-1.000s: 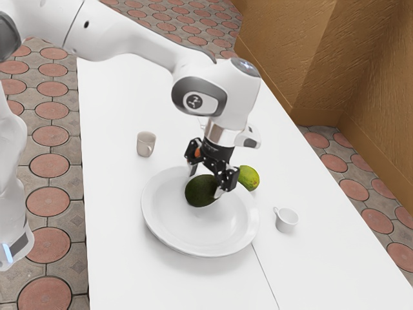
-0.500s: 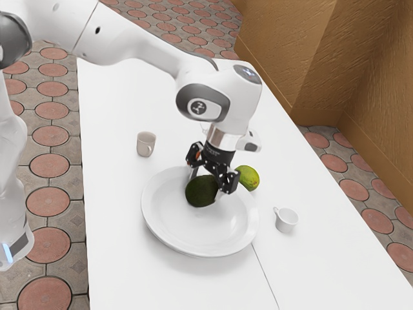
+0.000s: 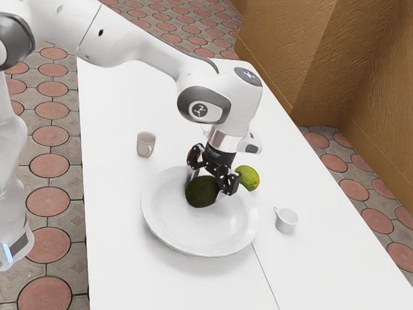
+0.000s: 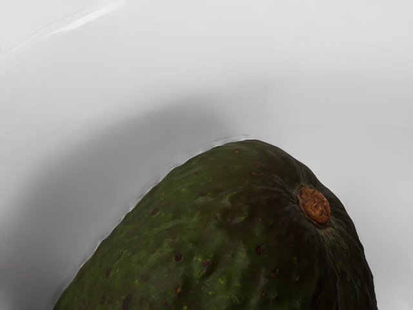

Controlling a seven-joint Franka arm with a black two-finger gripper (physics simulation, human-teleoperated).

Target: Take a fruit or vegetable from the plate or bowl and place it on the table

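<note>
The gripper (image 3: 210, 184) is low over the white plate (image 3: 193, 236), its fingers standing apart at either side of the dark green avocado (image 3: 201, 193). No firm grip from both sides can be made out, and the far finger's tip is partly hidden. The avocado lies in the plate near its far rim. In the wrist view, the avocado (image 4: 219, 239) looms large under the hand, its brown stem end showing, against the plate's pale surface (image 4: 310, 71). A yellow-green fruit (image 3: 248, 177) rests just outside the plate, beside the gripper.
A beige cup (image 3: 146, 143) stands beyond the plate on the exterior view's left; a small white cup (image 3: 286, 221) is on its right. Something orange (image 3: 190, 157) shows partly behind the gripper. All stand on the white table (image 3: 122, 278).
My hand has moved slightly down and toward the exterior view's right, lower around the avocado. The avocado has shifted very slightly; the fingers remain apart.
</note>
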